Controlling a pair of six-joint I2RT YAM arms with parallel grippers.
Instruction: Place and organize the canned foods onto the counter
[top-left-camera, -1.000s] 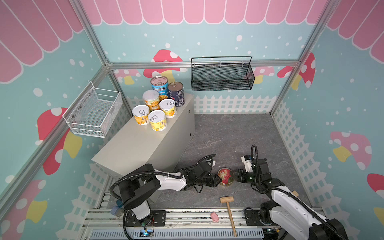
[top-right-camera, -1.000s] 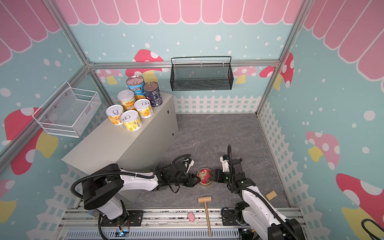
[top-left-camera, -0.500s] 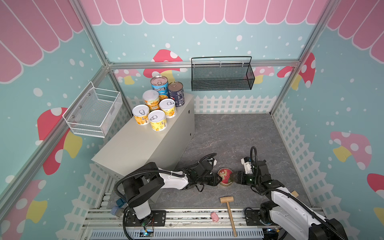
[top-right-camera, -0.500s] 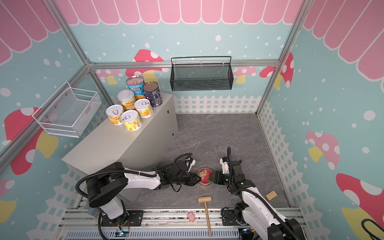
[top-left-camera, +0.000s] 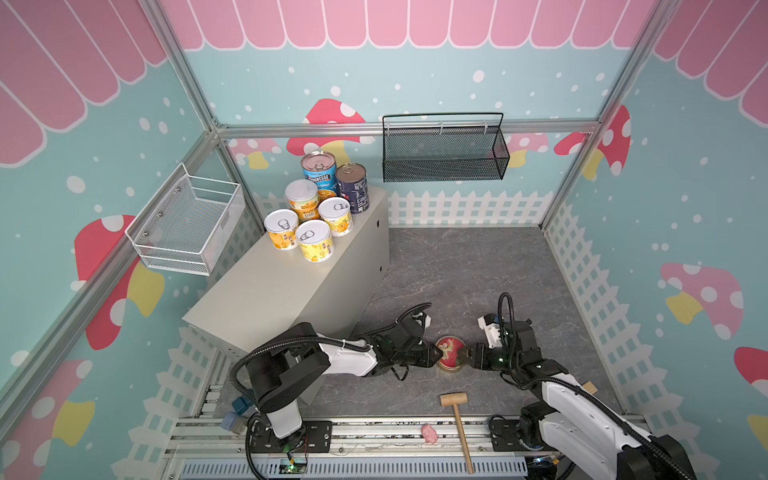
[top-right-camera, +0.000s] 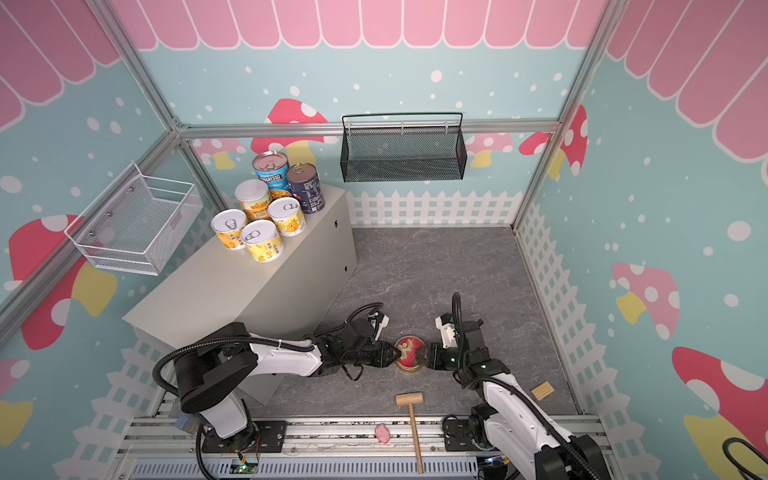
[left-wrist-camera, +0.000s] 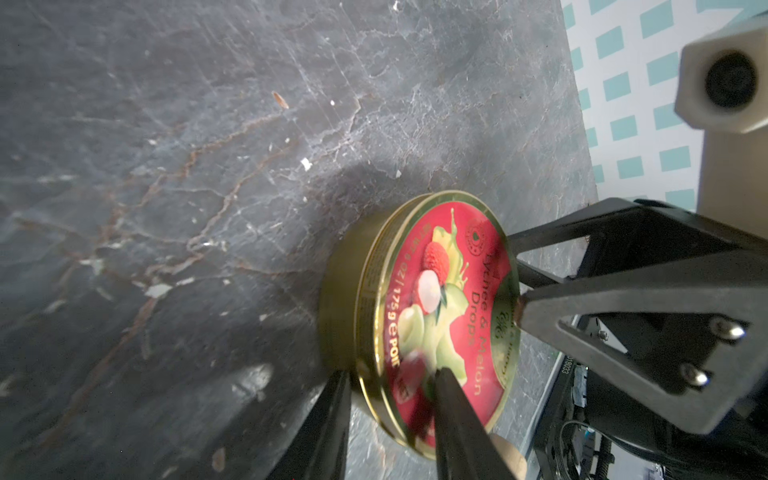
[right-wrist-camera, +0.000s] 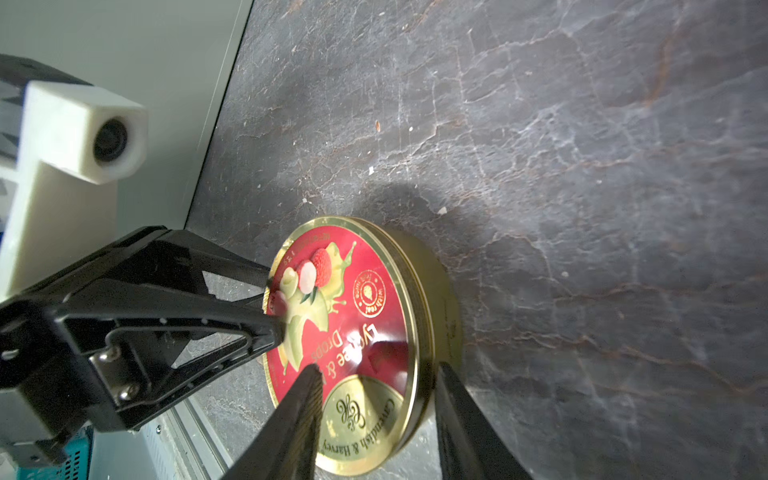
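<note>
Progress is good: six cans stand in a tight group at the far end of the counter, the two tall ones behind and the four short yellow ones before them. Only the flat tin with the red lid is left. It is on the grey floor, off the counter's near end and not touching it. The left gripper and the right gripper meet it from opposite sides.

Both top views give this whole picture, but not how the claws hold. The wrist views do. In the left wrist view the left gripper's fingers sit one on the lid and one against the gold wall. In the right wrist view the right gripper does the same on the opposite rim. So each claw seems clamped on the tin's edge, though how firmly I cannot tell. The wrist views also make the lid's lettering readable, but they show none of the cans. I judge that it remains to lift the tin onto the counter's free top, beside the group. The wooden mallet and the pink toy lie farther from the counter than the tin.
</note>
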